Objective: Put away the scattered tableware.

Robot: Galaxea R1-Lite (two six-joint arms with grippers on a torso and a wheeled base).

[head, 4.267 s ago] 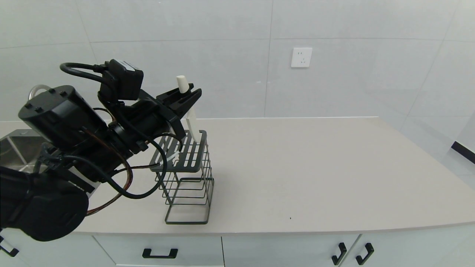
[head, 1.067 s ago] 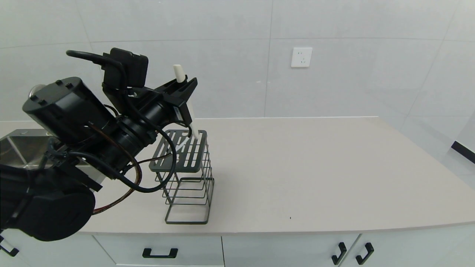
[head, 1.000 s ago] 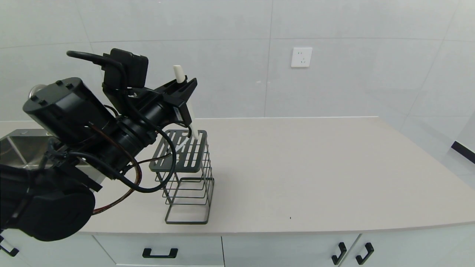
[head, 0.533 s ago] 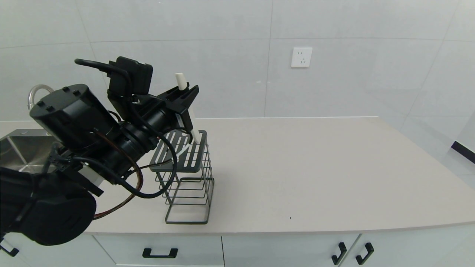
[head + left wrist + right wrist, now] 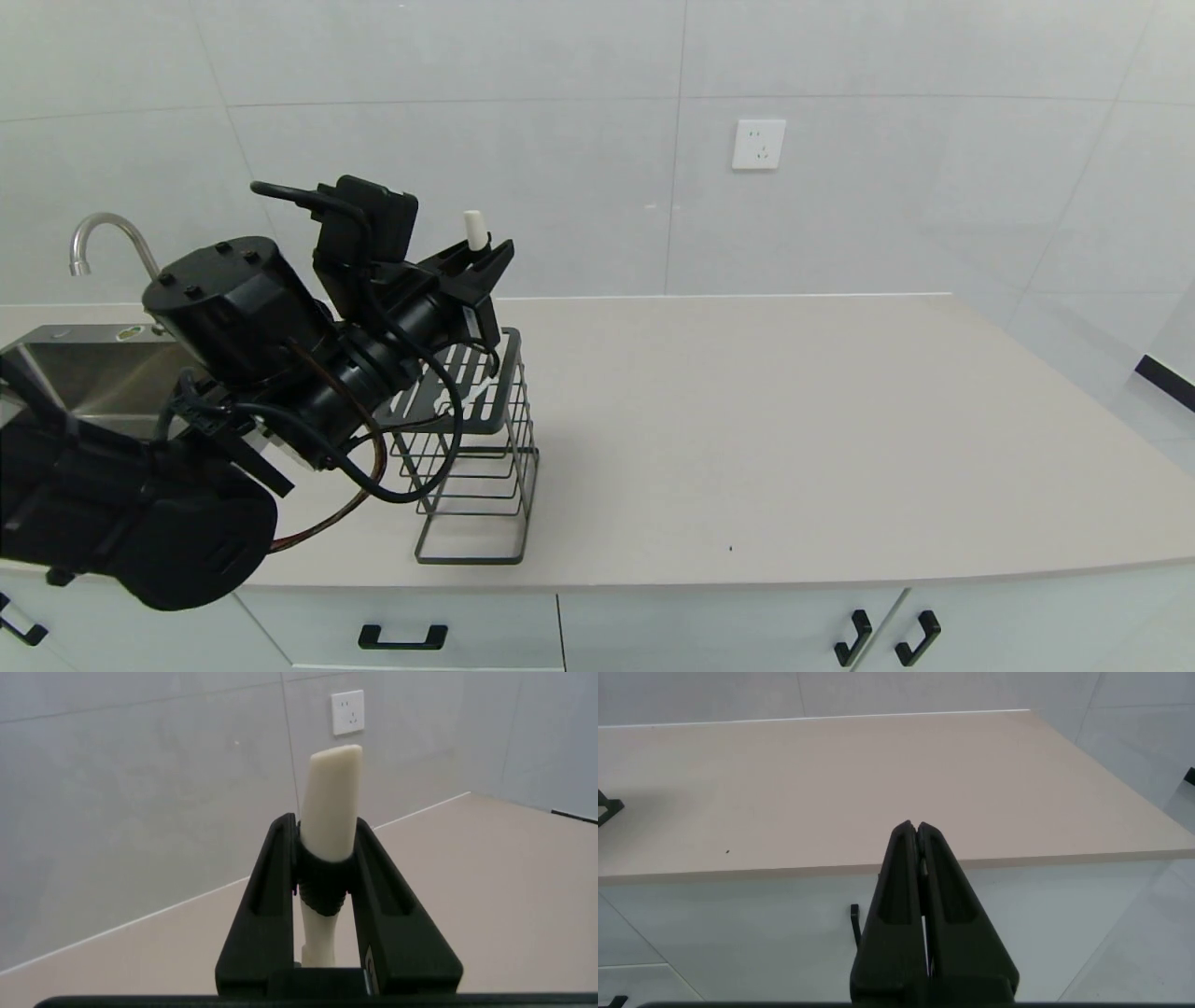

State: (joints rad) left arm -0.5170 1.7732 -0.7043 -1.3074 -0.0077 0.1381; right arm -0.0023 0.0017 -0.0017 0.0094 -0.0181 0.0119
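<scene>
My left gripper (image 5: 483, 264) is shut on a white utensil handle (image 5: 476, 230) held nearly upright just above the far edge of the dark wire rack (image 5: 474, 467). The utensil's lower part drops behind the fingers toward the rack's slotted top (image 5: 471, 397); its tip is hidden. In the left wrist view the white handle (image 5: 331, 793) sticks up out of the left gripper (image 5: 327, 873), whose fingers press on it from both sides. My right gripper (image 5: 921, 863) is shut on nothing and hangs in front of the counter's front edge (image 5: 785, 870).
A steel sink (image 5: 89, 373) with a curved faucet (image 5: 105, 235) lies left of the rack. The beige countertop (image 5: 794, 420) stretches bare to the right. A wall socket (image 5: 758, 143) sits on the tiled wall. Cabinet doors with black handles (image 5: 401, 638) run below.
The left gripper has come down and a little to the right with the white utensil, so less of the utensil shows above the rack's top. The rack has stayed in place.
</scene>
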